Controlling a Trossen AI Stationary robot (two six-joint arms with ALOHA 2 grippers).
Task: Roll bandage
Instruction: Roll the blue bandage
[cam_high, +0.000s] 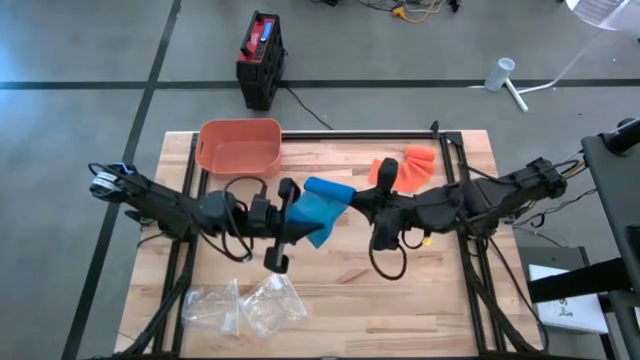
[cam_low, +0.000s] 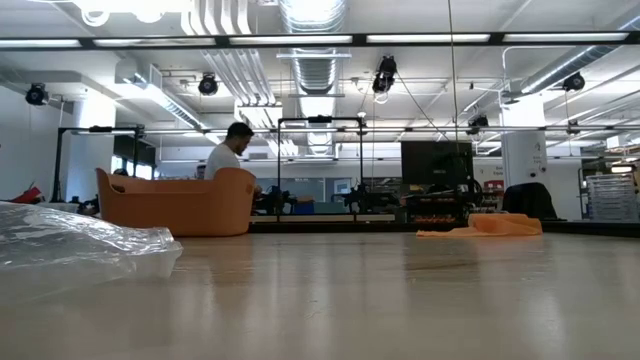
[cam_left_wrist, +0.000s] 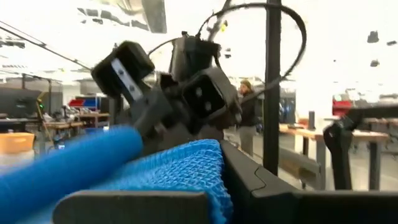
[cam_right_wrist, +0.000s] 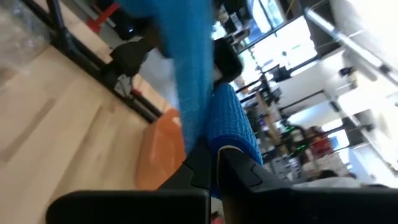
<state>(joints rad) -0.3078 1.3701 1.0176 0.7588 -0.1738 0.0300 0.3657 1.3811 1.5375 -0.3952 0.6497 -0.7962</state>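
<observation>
High view shows blue bandage (cam_high: 322, 208) at worktop (cam_high: 340, 290) centre, pinched by left hand (cam_high: 290, 205) and right hand (cam_high: 362, 200); low view misses it. No legible writing.

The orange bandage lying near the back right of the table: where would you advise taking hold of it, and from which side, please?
Probably grip the orange bandage at one loose outer edge, coming straight down from above. It lies flat and crumpled on the table, so a side approach finds little to pinch. Both grippers are busy now: the left gripper and right gripper are shut on the blue bandage.
</observation>
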